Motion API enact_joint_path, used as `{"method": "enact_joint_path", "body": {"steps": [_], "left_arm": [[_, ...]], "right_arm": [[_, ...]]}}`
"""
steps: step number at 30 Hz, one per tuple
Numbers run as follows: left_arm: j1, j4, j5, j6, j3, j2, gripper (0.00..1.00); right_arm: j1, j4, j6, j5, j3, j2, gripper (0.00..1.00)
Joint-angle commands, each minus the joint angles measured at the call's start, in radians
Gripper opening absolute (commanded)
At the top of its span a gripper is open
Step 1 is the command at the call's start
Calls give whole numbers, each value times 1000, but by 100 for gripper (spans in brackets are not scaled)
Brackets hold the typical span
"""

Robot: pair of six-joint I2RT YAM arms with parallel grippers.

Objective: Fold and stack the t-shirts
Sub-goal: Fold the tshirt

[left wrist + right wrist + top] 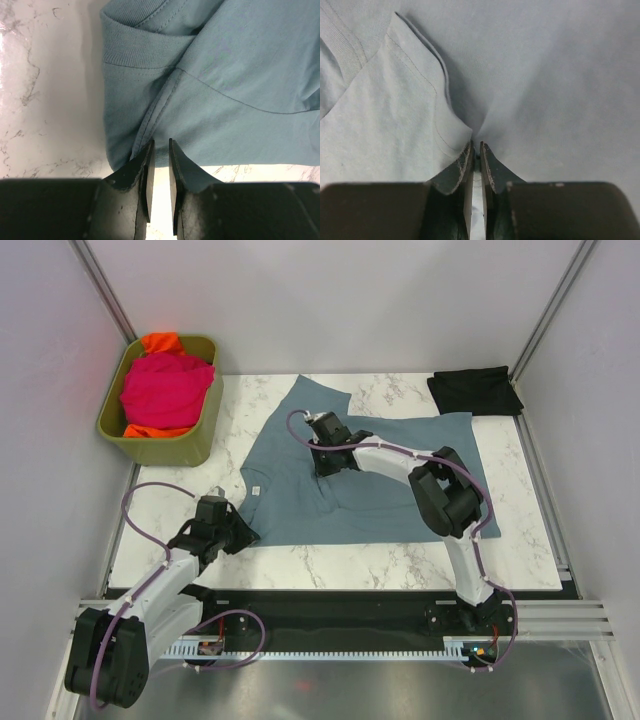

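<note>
The slate blue-grey t-shirt (400,495) lies spread on the marble table, collar toward the left. My right gripper (326,462) is shut on a pinch of it near the middle, and the cloth puckers into the fingertips in the right wrist view (476,145). My left gripper (243,528) is at the shirt's near-left corner. Its jaws stand almost together on the shirt's edge (161,142), beside the shoulder seam and below the collar (135,50). A folded black t-shirt (475,390) lies at the back right. The magenta-pink t-shirt (165,390) and the orange t-shirt (160,341) are in the bin.
The olive-green bin (205,440) stands at the back left corner. White walls and metal posts close in the table on three sides. Bare marble (350,560) shows in front of the shirt and to the left of it (50,100).
</note>
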Motion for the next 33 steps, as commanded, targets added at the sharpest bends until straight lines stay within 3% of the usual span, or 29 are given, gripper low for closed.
{"method": "enact_joint_path", "body": {"steps": [1,3,9,15,18,19,20,21,24,26,27,30,33], "left_arm": [[-4,5,-43,2,11,3,24],[-4,6,-43,2,11,5,24],[-4,5,-43,1,11,5,24],[-4,5,-42,1,9,5,24],[-4,6,-45,1,11,5,24],[-4,6,-45,1,11,3,24],[-4,5,-45,-1,11,5,24],[-4,6,-46,-1,14,3,24],[-4,4,-43,-1,18,0,26],[-4,0,-33,4,30,-21,32],[-4,-18,-31,5,38,-37,46],[-4,-63,-66,-7,67,-103,65],[-4,-109,-88,-10,81,-138,68]], "right_arm": [[2,-34,-15,65,10,-103,16],[2,-43,-22,89,13,-122,12],[2,-71,-47,146,26,-122,14],[-3,-126,2,324,36,-73,10],[-21,-146,36,367,36,-57,12],[-32,-149,39,366,39,-53,20],[-35,-147,39,355,44,-50,38],[-39,-144,21,320,52,-39,70],[-46,-144,-7,315,78,-48,93],[-59,-144,-10,316,61,-107,95],[-85,-140,-7,316,44,-138,97],[-189,-92,63,298,-118,-321,98],[-367,-40,183,272,-405,-574,98]]}}
